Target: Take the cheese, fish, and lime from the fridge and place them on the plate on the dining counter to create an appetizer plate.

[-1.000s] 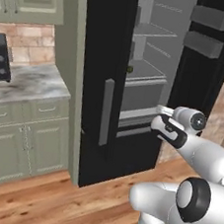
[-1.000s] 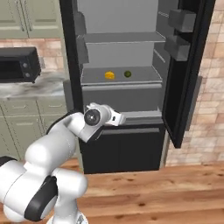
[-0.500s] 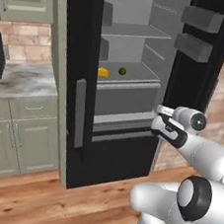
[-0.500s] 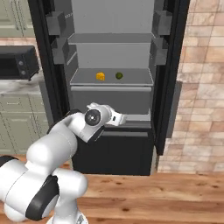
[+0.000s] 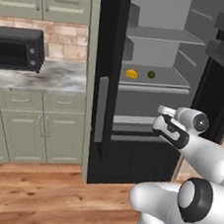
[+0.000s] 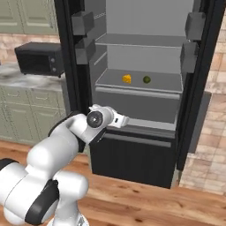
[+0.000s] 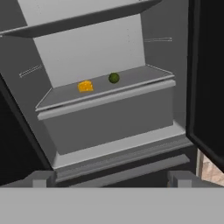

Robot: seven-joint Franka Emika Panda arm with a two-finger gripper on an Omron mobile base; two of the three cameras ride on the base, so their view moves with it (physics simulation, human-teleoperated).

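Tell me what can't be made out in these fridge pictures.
- The fish: cheese and lime sit on the fridge shelf; no fish can be made out.
- Fridge top: cut off by the upper edge in both base views.
- Gripper: its tips barely clear the hand view's bottom edge.

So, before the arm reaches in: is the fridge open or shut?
Open: the fridge doors stand wide, with the cheese on its shelf in plain sight.

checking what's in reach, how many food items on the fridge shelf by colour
yellow-orange: 1, the cheese
green: 1, the lime
total: 2, both on the same shelf, set apart from each other
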